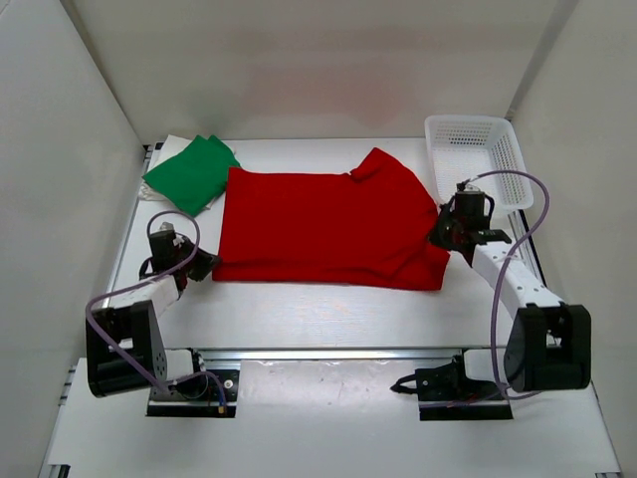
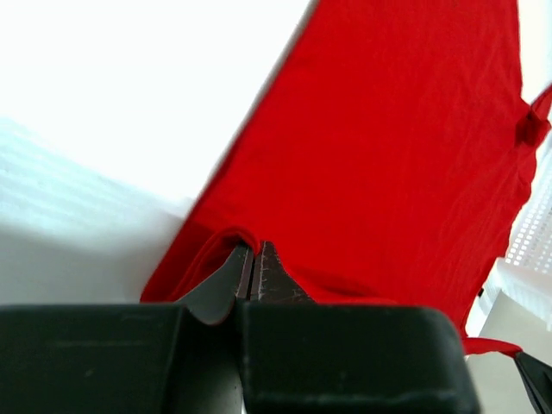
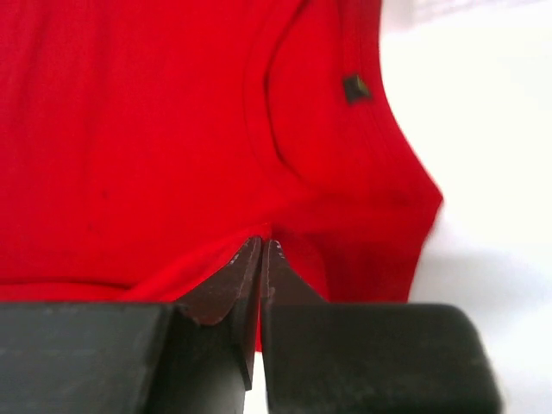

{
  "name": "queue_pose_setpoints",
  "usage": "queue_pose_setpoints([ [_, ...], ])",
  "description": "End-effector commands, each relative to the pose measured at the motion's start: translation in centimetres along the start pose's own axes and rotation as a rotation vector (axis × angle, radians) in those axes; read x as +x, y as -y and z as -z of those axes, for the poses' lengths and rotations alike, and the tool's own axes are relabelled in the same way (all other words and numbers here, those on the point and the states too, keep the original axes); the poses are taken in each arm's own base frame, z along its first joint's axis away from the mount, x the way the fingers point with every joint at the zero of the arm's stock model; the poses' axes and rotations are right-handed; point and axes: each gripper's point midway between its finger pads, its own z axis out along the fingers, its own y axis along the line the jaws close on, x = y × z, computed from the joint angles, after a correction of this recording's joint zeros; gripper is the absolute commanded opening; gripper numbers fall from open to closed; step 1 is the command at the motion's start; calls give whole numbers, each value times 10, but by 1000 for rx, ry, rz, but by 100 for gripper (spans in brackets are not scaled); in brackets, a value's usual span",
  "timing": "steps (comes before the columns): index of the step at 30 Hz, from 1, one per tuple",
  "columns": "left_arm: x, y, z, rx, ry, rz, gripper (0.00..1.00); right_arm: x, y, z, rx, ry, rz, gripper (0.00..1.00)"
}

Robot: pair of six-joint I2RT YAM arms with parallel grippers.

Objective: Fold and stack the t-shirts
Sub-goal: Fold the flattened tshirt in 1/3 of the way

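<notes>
Top view: red shirt (image 1: 328, 227) is spread flat on the bench (image 1: 328, 309), and the folded green shirt (image 1: 194, 171) lies just beside its far-left corner. Left pincer (image 1: 204, 264) is set at the near-left hem corner, right pincer (image 1: 445, 231) at the right edge near the basket (image 1: 478, 149). Left wrist: jaws are closed with a fold of red hem pinched. Right wrist: jaws are closed on the red edge below the collar. Cloth is judged light, limp and non-fragile. Sag is expected, so hems and corners are best gripped, both sides together.

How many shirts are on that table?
2 for sure: the red shirt spread mid-table, the folded green shirt at far left. A white cloth edge under the green may be a third.
</notes>
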Motion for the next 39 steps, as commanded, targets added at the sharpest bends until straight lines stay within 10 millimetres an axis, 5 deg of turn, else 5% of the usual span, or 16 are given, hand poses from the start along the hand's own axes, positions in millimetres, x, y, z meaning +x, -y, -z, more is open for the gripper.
queue_pose_setpoints([
  [1, -25, 12, -7, 24, 68, 8, 0, -39, -9, -12, -25, 91, 16, 0],
  [11, -31, 29, -35, 39, 41, 8, 0, -65, -5, -43, -8, 100, 2, 0],
  [16, -26, 20, -53, 8, 1, 1, 0, -69, -5, -59, -9, 98, 0, 0],
  [19, -27, 22, -59, 34, -23, 22, 11, -65, -1, -71, -1, 78, -14, 0],
  [20, -31, 18, -58, 26, -16, 34, 15, -67, -2, -74, -6, 85, -17, 0],
  [22, -42, 20, -47, 38, 36, 29, 48, -72, -7, -77, -23, 82, -22, 2],
  [23, -38, 16, -43, 25, 42, 29, 57, -70, -8, -78, -27, 74, -19, 6],
  [26, -51, 29, -14, 38, 135, -19, 56, -82, -16, -71, -53, 103, -43, 22],
  [30, -22, 16, 6, 28, 124, -64, 54, -82, -23, -48, -63, 144, -64, 40],
  [31, -14, 12, 11, 37, 119, -57, 54, -75, -28, -37, -76, 172, -69, 38],
  [33, 1, 1, 13, 43, 98, -38, 54, -35, -21, -30, -82, 152, -94, 18],
  [35, 6, -8, 11, 31, 90, -27, 54, -21, -20, -18, -109, 183, -110, 0],
  [39, 16, -19, 2, 9, 50, 11, 53, 21, 12, -4, -68, 175, -173, 0],
])
